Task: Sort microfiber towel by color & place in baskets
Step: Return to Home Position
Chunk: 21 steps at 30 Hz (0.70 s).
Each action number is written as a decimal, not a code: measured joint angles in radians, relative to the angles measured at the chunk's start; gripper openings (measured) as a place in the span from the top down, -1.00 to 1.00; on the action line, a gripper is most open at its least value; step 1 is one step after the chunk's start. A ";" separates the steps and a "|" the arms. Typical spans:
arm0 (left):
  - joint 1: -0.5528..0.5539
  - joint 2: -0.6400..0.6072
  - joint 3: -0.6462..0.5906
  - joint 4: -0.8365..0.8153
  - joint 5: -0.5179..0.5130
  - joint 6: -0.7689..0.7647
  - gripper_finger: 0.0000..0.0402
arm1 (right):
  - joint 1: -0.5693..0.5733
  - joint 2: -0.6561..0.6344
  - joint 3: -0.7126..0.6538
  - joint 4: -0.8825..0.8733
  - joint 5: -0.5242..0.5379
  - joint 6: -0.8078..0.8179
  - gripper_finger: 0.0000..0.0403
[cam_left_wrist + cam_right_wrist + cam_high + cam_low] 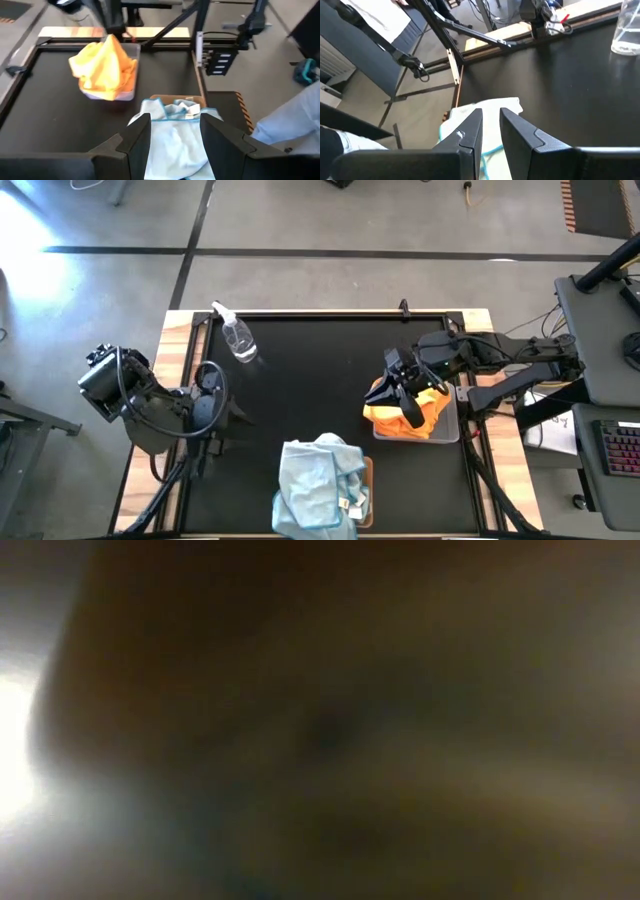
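Note:
A heap of orange microfiber towels (pixel 432 412) fills the light grey basket (pixel 452 430) at the table's right. My right gripper (pixel 405 405) hovers over it, its fingers a narrow gap apart, with the orange towels lying loose below it. Several pale blue towels (pixel 318 485) lie piled on the tan basket (pixel 369 480) at the near edge. My left gripper (pixel 172 145) stands open above the table's left side, pointing toward the blue pile (pixel 175 130) and touching nothing. My right gripper holds nothing. The orange cloth rests heaped in the grey basket (pixel 134 50). Its own wrist view shows no cloth between the fingers.
A clear plastic spray bottle (pixel 238 338) stands at the table's far left. The black tabletop (pixel 320 380) lies bare between the arms. Wooden rails and dark frame posts run along the table's edges. A person's pale trouser leg shows beyond the near right corner.

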 joint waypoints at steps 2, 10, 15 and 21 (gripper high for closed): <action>-0.002 -0.008 0.000 -0.030 -0.014 -0.022 0.23 | 0.000 -0.011 -0.023 -0.003 0.000 0.000 0.71; -0.002 -0.015 -0.001 -0.093 -0.035 -0.061 0.23 | 0.000 -0.109 -0.152 0.008 0.009 0.014 0.71; -0.002 -0.015 -0.002 -0.110 -0.044 -0.062 0.23 | 0.000 -0.188 -0.255 0.086 0.012 0.013 0.71; -0.002 -0.015 -0.002 -0.128 -0.056 -0.096 0.23 | 0.000 -0.287 -0.402 0.184 0.012 -0.023 0.71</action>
